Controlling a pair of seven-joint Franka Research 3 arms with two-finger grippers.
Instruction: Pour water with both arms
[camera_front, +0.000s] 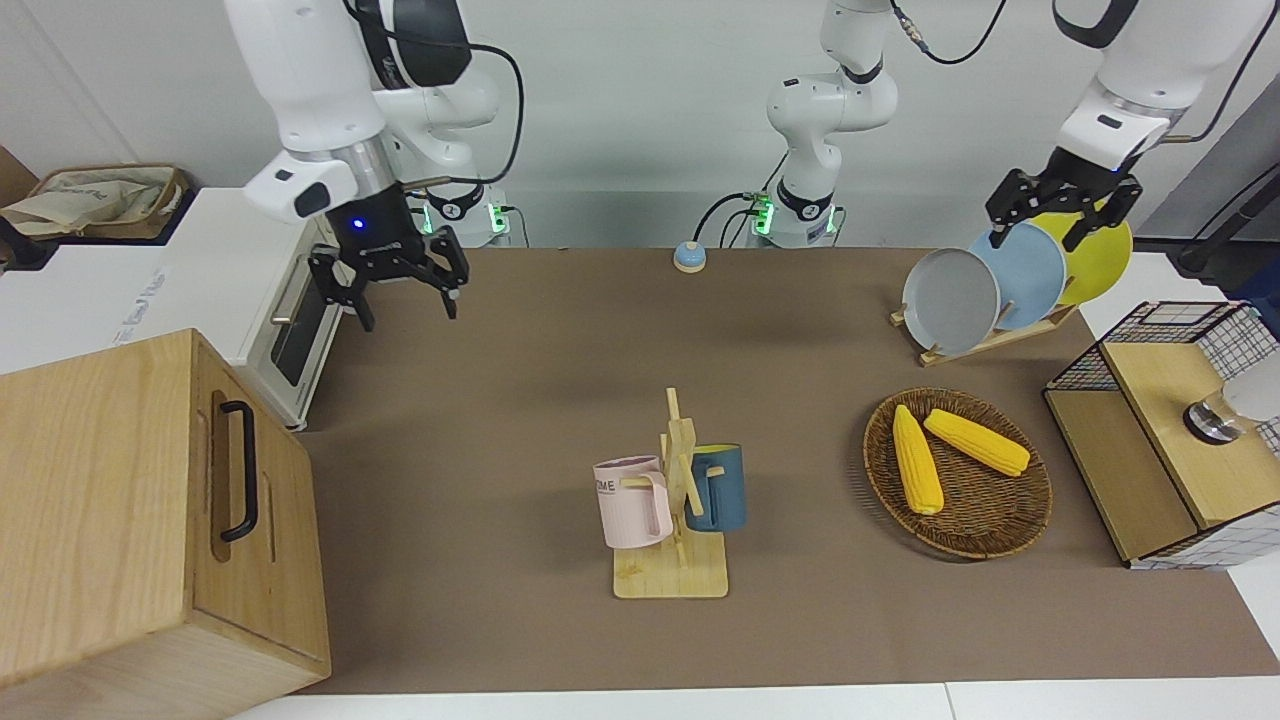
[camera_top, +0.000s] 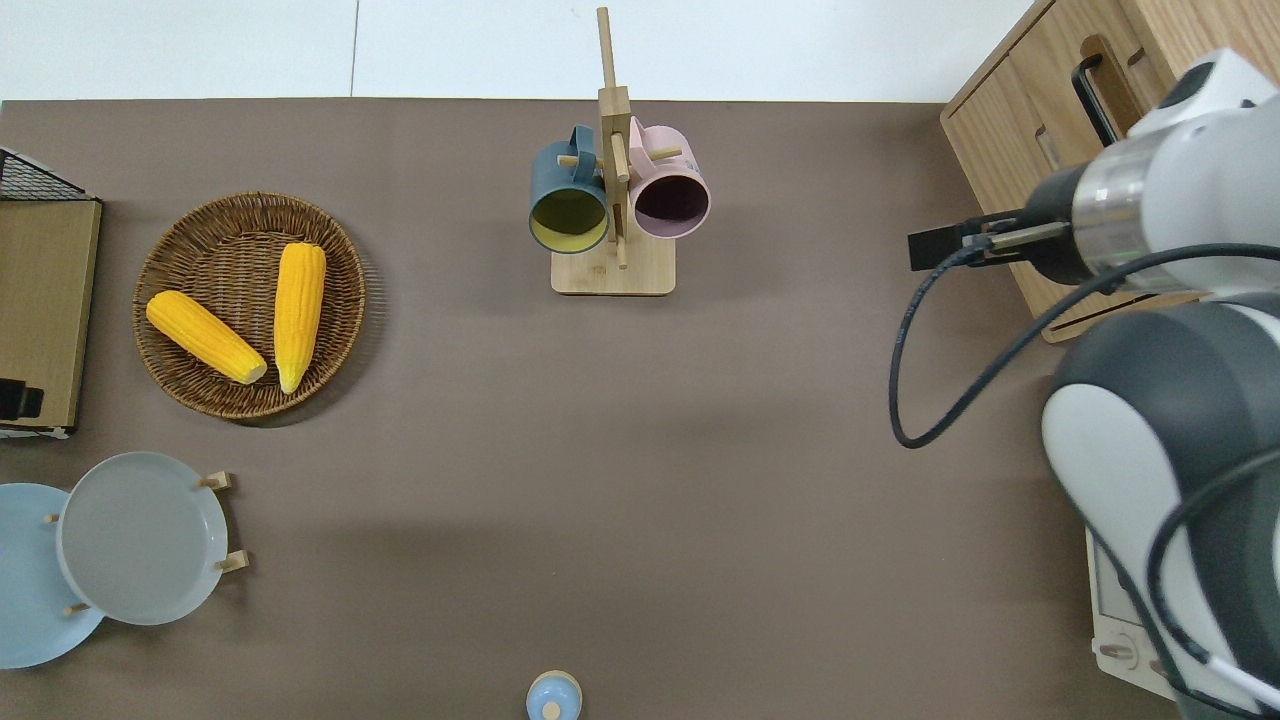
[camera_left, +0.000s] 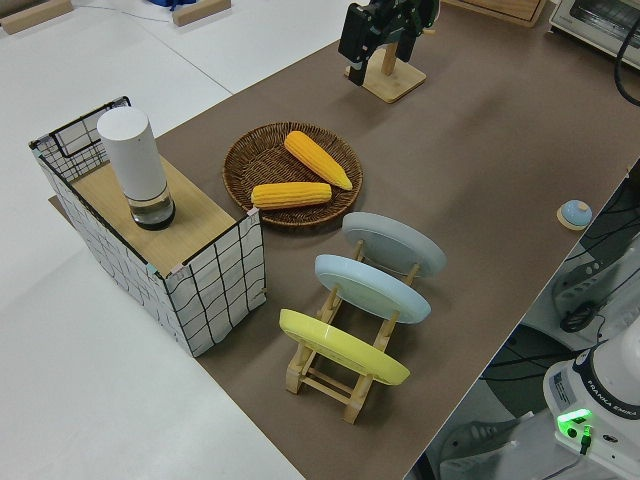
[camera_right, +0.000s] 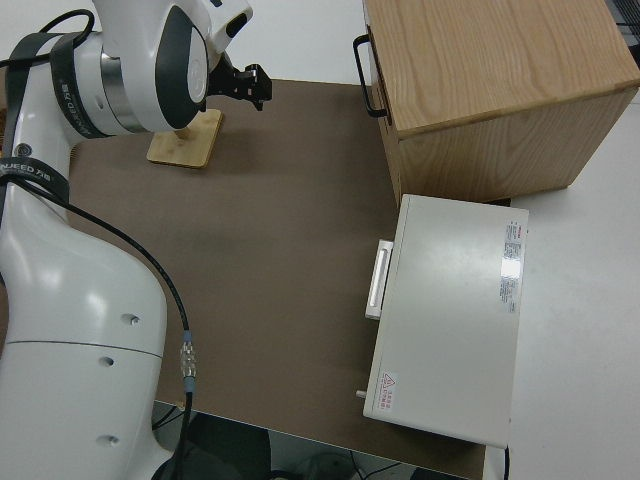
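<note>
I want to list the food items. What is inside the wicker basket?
Two yellow corn cobs lie side by side in the wicker basket. The weave around them is bare.

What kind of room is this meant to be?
Probably a lab's mock kitchen: a mug rack, plates on a stand, corn in a basket and a small oven share one table with two robot arms.

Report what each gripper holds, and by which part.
Nothing is held. The right gripper and the left gripper are both open and empty, up in the air.
</note>
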